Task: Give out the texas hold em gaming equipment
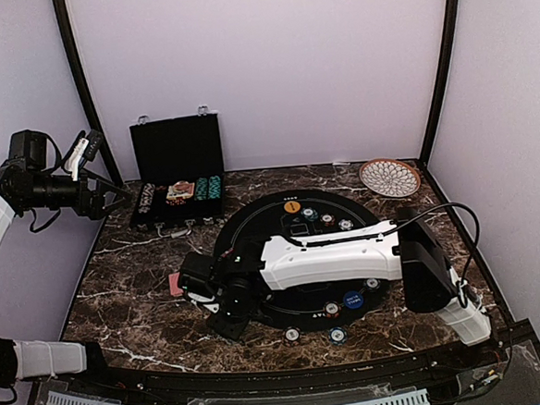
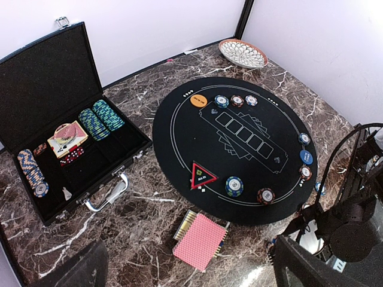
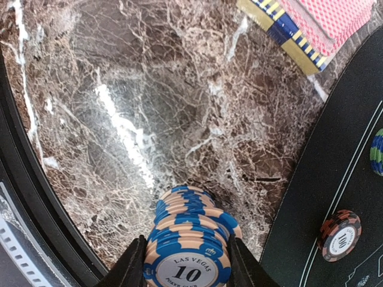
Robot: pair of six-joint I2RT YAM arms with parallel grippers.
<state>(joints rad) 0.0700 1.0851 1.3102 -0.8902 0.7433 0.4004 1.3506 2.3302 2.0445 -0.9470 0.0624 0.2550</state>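
My right gripper point(image 3: 187, 244) is shut on a stack of blue-and-peach poker chips point(image 3: 190, 218), a finger against each side, over the marble just left of the black mat point(image 3: 347, 155). From above, that gripper point(image 1: 228, 315) sits at the mat's near-left edge. A red-backed deck of cards point(image 2: 200, 241) lies on the marble nearby. On the mat are a red triangle point(image 2: 202, 175), an orange disc point(image 2: 198, 100), a blue disc point(image 2: 306, 157) and small chip stacks point(image 2: 234, 186). My left gripper point(image 1: 104, 190) hangs open and empty, high at the far left.
An open black case point(image 2: 60, 149) with chip rows, cards and dice stands at the back left. A patterned wicker plate point(image 1: 390, 177) sits at the back right. My right arm point(image 1: 329, 254) stretches across the mat. The table's front rim point(image 3: 36, 197) is close to the right gripper.
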